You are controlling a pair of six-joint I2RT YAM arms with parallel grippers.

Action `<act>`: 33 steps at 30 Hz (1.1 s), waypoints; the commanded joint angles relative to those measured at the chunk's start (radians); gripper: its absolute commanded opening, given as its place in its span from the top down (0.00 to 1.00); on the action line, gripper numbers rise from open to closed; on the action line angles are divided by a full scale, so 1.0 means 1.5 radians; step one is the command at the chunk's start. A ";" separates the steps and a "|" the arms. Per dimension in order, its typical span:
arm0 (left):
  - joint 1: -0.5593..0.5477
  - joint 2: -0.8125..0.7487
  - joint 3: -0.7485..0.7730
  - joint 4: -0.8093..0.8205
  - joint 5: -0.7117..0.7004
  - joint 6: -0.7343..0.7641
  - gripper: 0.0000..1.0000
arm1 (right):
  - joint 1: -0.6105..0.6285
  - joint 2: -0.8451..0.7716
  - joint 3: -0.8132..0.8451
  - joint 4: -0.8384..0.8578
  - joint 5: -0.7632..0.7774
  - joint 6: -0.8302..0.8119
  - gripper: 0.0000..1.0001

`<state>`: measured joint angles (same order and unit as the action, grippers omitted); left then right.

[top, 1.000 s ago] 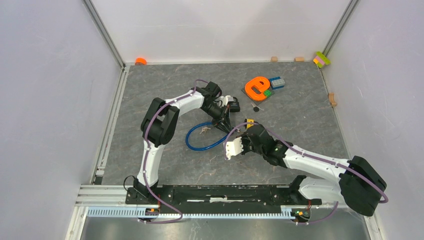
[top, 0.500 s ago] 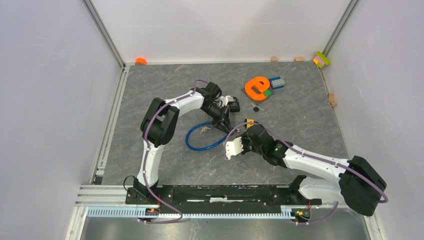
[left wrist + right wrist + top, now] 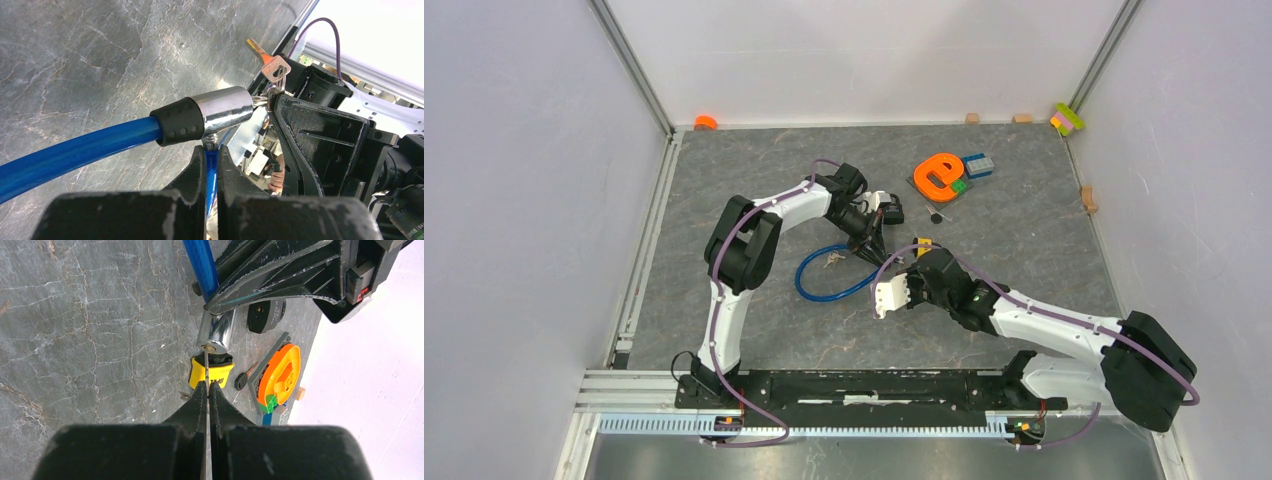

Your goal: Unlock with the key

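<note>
From above, a grey marbled worktop (image 3: pixel 724 180) is lying between white walls (image 3: pixel 524 150), with the blue cable lock (image 3: pixel 798 274) looping mid-surface where both arms are meeting.

In the left wrist view, the left pincer (image 3: pixel 210 165) is clamping the blue cable just beneath the chrome lock head (image 3: pixel 222 111), with spare keys (image 3: pixel 274 70) dangling beside it.

In the right wrist view, the right pincer (image 3: pixel 207 390) is pinching the key (image 3: pixel 206 367), its blade reaching the lock head's end face.
</note>
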<state>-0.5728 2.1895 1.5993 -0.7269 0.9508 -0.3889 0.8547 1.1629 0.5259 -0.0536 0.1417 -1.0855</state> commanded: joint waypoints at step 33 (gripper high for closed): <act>0.001 -0.059 -0.024 0.039 0.086 -0.055 0.98 | -0.012 -0.070 -0.120 0.228 -0.009 -0.010 1.00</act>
<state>-0.5671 2.1834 1.5742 -0.6815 1.0008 -0.4194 0.8455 1.1004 0.3874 0.1574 0.1471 -1.0832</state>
